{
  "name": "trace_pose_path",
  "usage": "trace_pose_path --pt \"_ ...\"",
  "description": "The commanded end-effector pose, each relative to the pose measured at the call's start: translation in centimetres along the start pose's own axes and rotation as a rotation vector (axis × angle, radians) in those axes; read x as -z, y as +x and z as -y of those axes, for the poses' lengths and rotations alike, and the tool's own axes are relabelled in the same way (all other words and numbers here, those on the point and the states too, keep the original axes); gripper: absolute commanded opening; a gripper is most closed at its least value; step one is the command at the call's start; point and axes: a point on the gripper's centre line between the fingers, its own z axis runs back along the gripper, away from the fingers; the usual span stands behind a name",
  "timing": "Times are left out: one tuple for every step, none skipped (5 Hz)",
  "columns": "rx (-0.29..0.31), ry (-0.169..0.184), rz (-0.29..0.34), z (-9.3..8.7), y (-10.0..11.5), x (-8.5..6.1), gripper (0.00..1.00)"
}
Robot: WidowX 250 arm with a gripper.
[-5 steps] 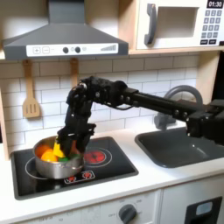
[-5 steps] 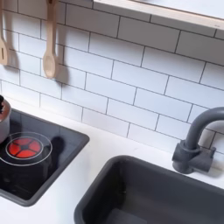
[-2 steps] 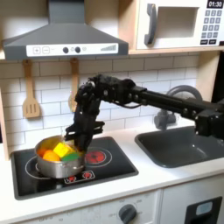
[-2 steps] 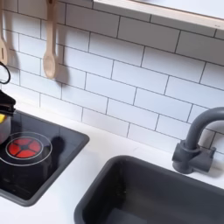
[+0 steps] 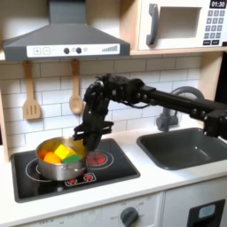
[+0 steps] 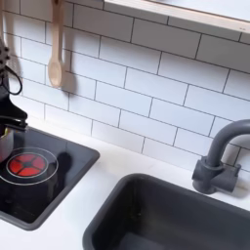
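Note:
A silver pot (image 5: 55, 174) stands on the left burner of the black stove (image 5: 115, 168) in the first exterior view. Inside it lie a yellow piece (image 5: 63, 153), an orange piece (image 5: 45, 158) and something green (image 5: 53, 146). My gripper (image 5: 90, 139) hangs just above the pot's right rim, nearly closed, with nothing between its fingers. The black arm reaches in from the first exterior view's right. At the second exterior view's left edge, part of the gripper (image 6: 8, 105) shows above the stove (image 6: 59, 186).
A red burner (image 5: 96, 160) glows beside the pot, the red burner (image 6: 26, 164) also seen closer. Wooden utensils (image 5: 31, 97) hang on the tiled wall. A sink (image 5: 182, 146) with a grey faucet (image 6: 220, 156) lies to the right; a range hood (image 5: 62, 40) is overhead.
The gripper has shifted right, leaving the yellow piece inside the pot. Its tip has come into the second exterior view at the left edge.

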Motion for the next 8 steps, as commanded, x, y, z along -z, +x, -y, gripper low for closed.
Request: trace_pose_path --pt "-0.028 0.011 0.041 -0.7 0.5 -0.9 0.0" --pt "-0.041 0.013 0.057 -0.6 0.7 -1.6 0.0" --pt "-0.049 0.025 0.063 -0.8 1.1 -1.5 0.0" --pt "-0.068 0.044 0.069 -1.0 1.2 -0.7 0.0" --pt "-0.073 0.049 0.087 -1.4 1.9 -0.8 0.0" --pt "-0.083 0.056 0.088 -1.7 2.3 -0.3 0.0" --pt "-0.08 0.055 0.067 -1.9 2.3 0.8 0.0" --pt "-0.06 0.042 0.048 -1.5 2.3 1.6 0.0"
